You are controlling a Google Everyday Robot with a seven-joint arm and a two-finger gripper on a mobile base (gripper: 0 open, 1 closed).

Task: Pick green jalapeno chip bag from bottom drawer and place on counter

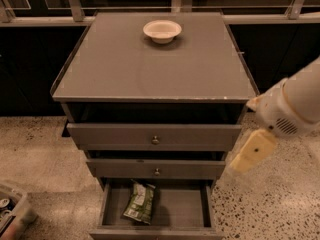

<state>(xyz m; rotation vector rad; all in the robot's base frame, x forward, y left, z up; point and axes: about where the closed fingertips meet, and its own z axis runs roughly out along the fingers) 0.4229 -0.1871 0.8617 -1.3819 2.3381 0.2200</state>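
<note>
The green jalapeno chip bag (140,202) lies flat in the open bottom drawer (192,208), left of its middle, with a white end toward the back. The counter (150,69) is the grey cabinet top above. My gripper (251,152) is the cream part at the end of the white arm, hanging off the cabinet's right side at the height of the two upper drawers. It is up and to the right of the bag and holds nothing that I can see.
A white bowl (162,31) stands at the back middle of the counter. The two upper drawers (155,136) with round knobs are pulled out a little. A grey bin (12,211) sits on the speckled floor at the lower left. A railing runs behind the cabinet.
</note>
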